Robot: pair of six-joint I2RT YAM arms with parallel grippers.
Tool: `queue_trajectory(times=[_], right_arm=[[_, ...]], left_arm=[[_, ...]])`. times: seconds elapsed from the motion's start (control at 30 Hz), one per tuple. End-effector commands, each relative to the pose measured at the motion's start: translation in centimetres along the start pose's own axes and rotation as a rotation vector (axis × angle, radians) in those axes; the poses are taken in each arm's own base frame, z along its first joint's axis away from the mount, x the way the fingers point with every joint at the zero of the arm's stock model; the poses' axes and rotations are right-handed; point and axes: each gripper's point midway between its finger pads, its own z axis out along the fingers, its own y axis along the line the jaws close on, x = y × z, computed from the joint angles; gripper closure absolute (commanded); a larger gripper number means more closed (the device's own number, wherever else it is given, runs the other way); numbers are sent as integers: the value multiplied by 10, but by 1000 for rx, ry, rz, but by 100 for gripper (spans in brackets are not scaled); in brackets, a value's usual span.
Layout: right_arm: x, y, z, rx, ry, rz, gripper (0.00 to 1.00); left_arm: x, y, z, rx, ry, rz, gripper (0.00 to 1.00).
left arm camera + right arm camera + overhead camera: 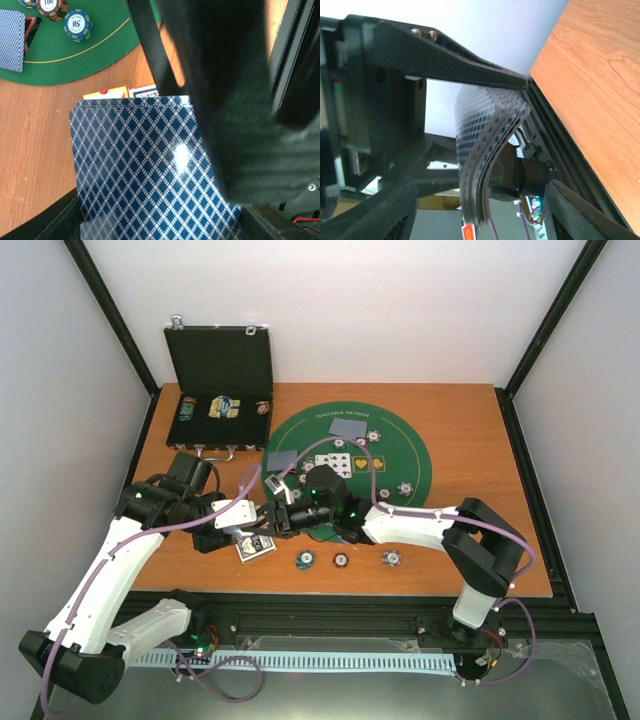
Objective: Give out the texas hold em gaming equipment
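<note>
Left wrist view: the left gripper (160, 230) is closed across the width of the playing cards (145, 170) — a thin, glossy deck held over the table (35, 150). Just beyond, the right gripper (480, 215) straddles the bowed deck edge, its fingers apart and gripping nothing. Light, springy and slippery, the cards would likely slide — pinch a corner. Farther off, poker chips (78, 25) sit on the green mat (75, 60).

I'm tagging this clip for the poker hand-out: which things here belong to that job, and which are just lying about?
Belonging to the job:
deck of cards; dealt cards on the green mat; striped chips.

Lying about:
black hinged case; card box.
</note>
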Motion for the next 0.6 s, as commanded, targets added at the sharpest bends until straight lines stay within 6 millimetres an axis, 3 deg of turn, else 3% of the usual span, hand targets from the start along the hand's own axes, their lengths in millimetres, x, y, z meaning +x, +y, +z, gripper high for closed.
queue_trajectory(times=[0.0, 0.23, 0.43, 0.57], right_arm=[[-3, 10, 15, -71, 14, 2, 33], [-3, 12, 34, -128, 43, 18, 35], [0, -9, 42, -108, 63, 76, 39], [-4, -26, 33, -75, 41, 110, 44]], left_arm=[[-7, 1, -10, -26, -40, 27, 84], [-5, -1, -10, -24, -35, 31, 84], [-4, -2, -10, -23, -33, 31, 84], [-3, -2, -10, -27, -31, 33, 84]])
